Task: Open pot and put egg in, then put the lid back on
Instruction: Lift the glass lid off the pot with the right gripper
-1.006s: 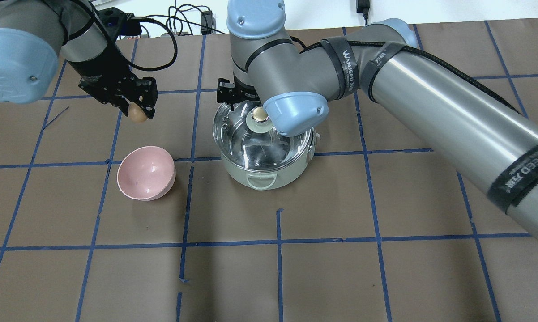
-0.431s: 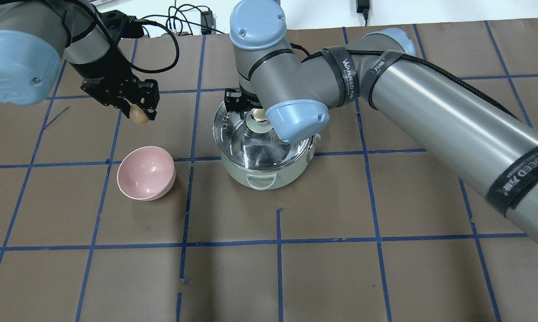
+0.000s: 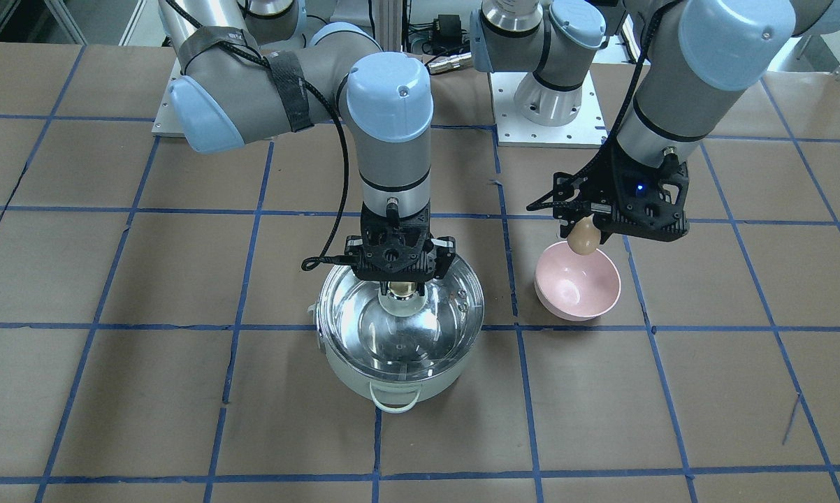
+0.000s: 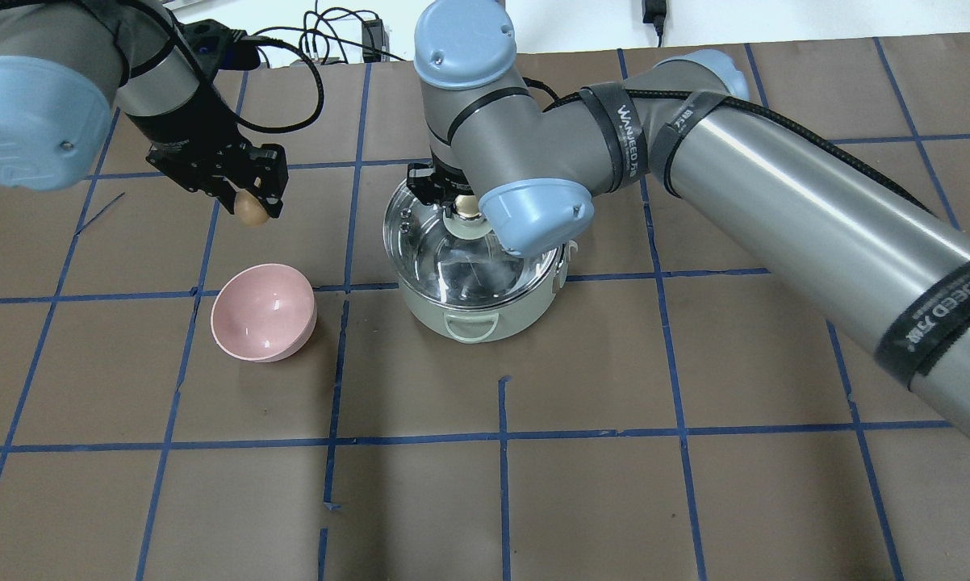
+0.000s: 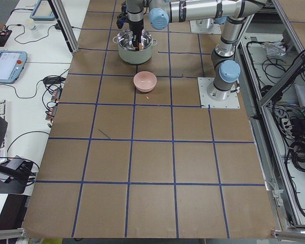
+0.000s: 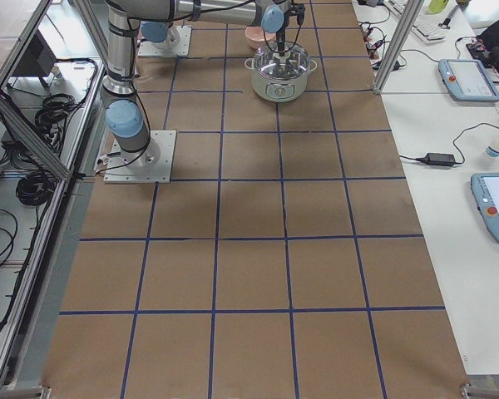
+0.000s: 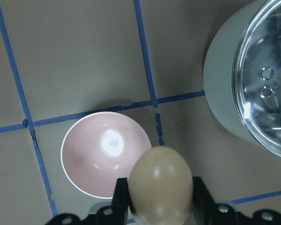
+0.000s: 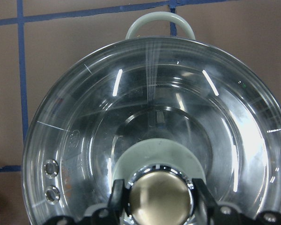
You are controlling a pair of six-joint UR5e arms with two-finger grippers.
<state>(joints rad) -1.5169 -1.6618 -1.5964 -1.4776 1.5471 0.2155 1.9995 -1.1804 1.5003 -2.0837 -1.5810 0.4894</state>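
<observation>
The pot (image 4: 485, 323) stands mid-table with the glass lid (image 4: 445, 258) on it. It also shows in the front view (image 3: 392, 388). My right gripper (image 3: 400, 283) is straight above the lid. Its fingers (image 8: 118, 197) press both sides of the cream-gold knob (image 8: 160, 199). My left gripper (image 4: 251, 208) is shut on the brown egg (image 4: 250, 211) and holds it in the air, left of the pot and roughly above the pink bowl (image 4: 263, 311). The left wrist view shows the egg (image 7: 163, 185) between the fingers, above the bowl (image 7: 105, 159), with the pot's wall (image 7: 220, 93) at right.
The pink bowl (image 3: 578, 279) stands empty on the brown paper, about a bowl's width from the pot. Blue tape lines grid the table. Cables lie along the far edge (image 4: 324, 40). My right arm's forearm (image 4: 775, 202) stretches over the table's right half.
My right gripper has come down a little over the knob and now grips it. My left gripper with the egg has hardly moved.
</observation>
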